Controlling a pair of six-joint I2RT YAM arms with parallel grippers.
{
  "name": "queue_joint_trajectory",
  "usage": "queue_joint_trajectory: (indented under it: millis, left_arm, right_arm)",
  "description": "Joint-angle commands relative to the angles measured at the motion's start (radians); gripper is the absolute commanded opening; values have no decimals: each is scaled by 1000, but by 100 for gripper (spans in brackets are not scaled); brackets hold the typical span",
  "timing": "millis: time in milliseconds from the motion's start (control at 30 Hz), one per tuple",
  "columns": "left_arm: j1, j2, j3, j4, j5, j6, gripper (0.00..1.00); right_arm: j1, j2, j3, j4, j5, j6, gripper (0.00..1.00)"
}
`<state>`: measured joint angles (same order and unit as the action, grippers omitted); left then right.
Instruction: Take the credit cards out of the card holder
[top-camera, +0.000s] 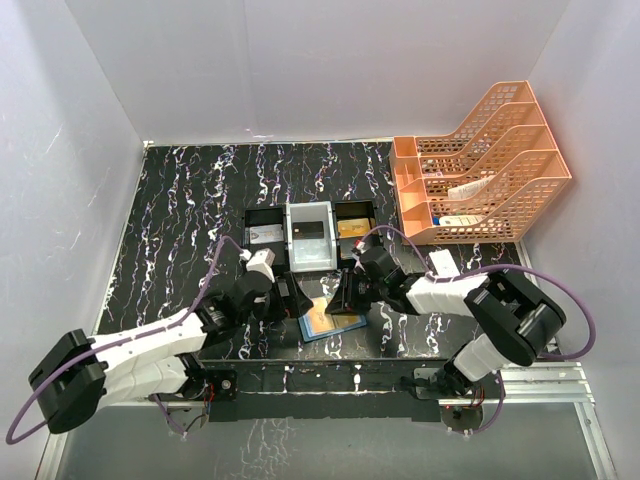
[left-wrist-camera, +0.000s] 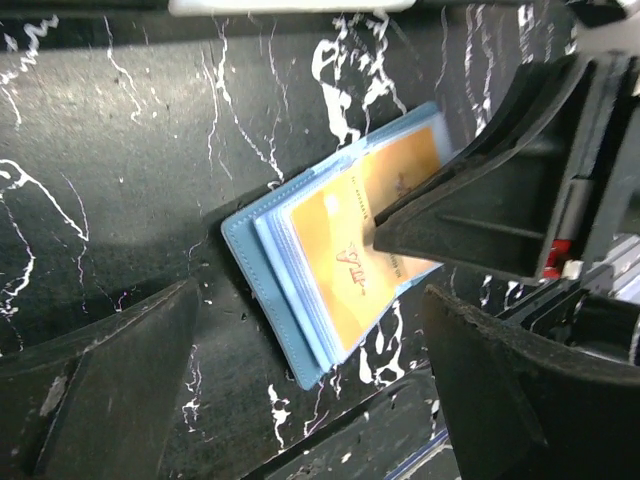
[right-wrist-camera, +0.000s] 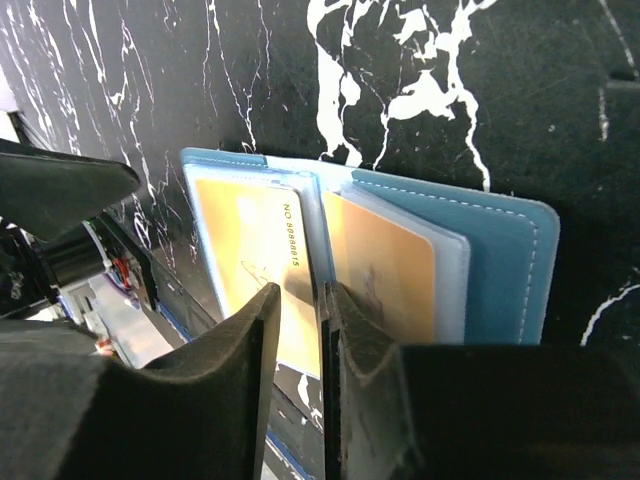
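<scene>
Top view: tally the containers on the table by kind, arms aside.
blue card holder: 1
open box: 3
orange file rack: 1
Total: 5

Plain white walls (top-camera: 300, 60) enclose a black counter (top-camera: 180, 200) veined with white marble streaks. Beyond the right pincer (top-camera: 342, 295), off to its right, an orange mesh file rack (top-camera: 490, 170) stands against the wall.
</scene>
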<state>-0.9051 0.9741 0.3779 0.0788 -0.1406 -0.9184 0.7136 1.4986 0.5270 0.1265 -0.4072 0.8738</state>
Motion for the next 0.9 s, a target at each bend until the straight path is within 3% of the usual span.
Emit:
queue_joint_trajectory:
  millis: [0,233,367,567,867]
  left_arm:
    - [2,70,46,16,91,64,88]
    - [2,147,63,49,151,82,68]
    - [3,180,83,55,190,127,58]
    - [3,264,204,-66,227,237,49]
    - [2,365,179,-44,246,178,34]
  right_arm:
    - [5,20,-63,109,51,72,19]
    - [9,24,-239,384,6,240,17]
    - [26,21,-241,382,27,260,15]
    - [43,-14,-239,337,87,287,15]
    - [50,-11,-237,337,116,315,15]
